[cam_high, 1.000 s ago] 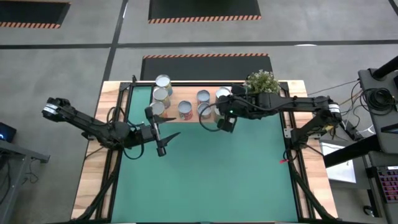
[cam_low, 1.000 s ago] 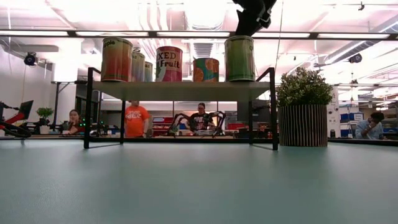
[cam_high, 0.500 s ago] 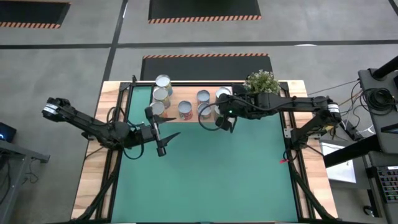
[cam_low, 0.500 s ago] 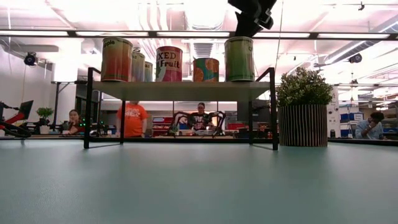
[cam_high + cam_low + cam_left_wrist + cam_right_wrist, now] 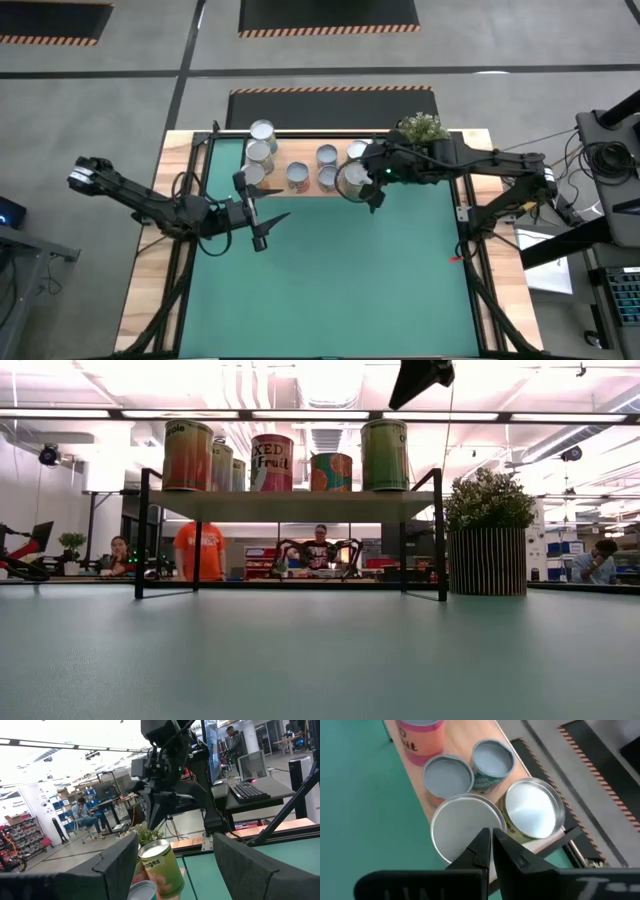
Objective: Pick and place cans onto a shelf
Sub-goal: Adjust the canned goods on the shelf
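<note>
Several cans stand upright on the light-wood shelf (image 5: 276, 186) (image 5: 290, 506) at the mat's far edge. The green-label can (image 5: 385, 454) (image 5: 352, 180) is at the shelf's right front. My right gripper (image 5: 398, 400) (image 5: 492, 840) hangs shut above that can's silvery top (image 5: 465, 822), clear of it. My left gripper (image 5: 262, 228) (image 5: 175, 865) hovers open over the mat in front of the shelf's left part, pointing roughly level, with nothing between its fingers; the cans show beyond them in its wrist view.
A potted green plant (image 5: 420, 128) (image 5: 488, 530) stands just right of the shelf. The green mat (image 5: 330, 280) stretches from the shelf to the near edge. The low view shows people in the room behind the table.
My right gripper has risen off the green-label can and shifted a little toward the table's right edge, staying shut; the can's silvery top now shows in the high view. The cans have stayed in place.
</note>
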Robot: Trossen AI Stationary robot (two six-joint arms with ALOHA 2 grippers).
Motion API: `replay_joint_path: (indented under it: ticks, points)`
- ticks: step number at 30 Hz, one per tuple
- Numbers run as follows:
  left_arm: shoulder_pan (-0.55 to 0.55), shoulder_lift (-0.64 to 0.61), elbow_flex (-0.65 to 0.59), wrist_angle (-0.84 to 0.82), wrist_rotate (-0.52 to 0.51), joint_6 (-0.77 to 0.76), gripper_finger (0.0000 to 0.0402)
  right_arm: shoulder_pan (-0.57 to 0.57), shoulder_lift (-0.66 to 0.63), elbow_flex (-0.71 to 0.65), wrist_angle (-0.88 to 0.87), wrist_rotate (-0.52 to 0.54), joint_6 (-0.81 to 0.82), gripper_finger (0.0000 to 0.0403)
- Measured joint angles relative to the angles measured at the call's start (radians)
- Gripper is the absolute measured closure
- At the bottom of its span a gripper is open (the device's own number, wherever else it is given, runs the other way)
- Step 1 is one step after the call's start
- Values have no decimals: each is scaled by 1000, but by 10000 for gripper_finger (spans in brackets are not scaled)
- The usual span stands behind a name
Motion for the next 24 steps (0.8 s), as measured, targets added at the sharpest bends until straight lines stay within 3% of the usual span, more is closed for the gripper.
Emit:
replay_joint_path:
  ticks: [4,9,20,24]
  points:
    - [0,0,0,-2,0,3,162,-3,-14,-21,5,75,16,394]
    - [0,-8,0,-2,0,4,162,-53,-2,-46,60,74,-43,394]
    - [-14,-114,1,-9,-1,3,162,-233,33,-76,167,-119,-161,394]
    - [-16,-154,1,-41,-1,3,162,-262,34,-90,170,-139,-164,394]
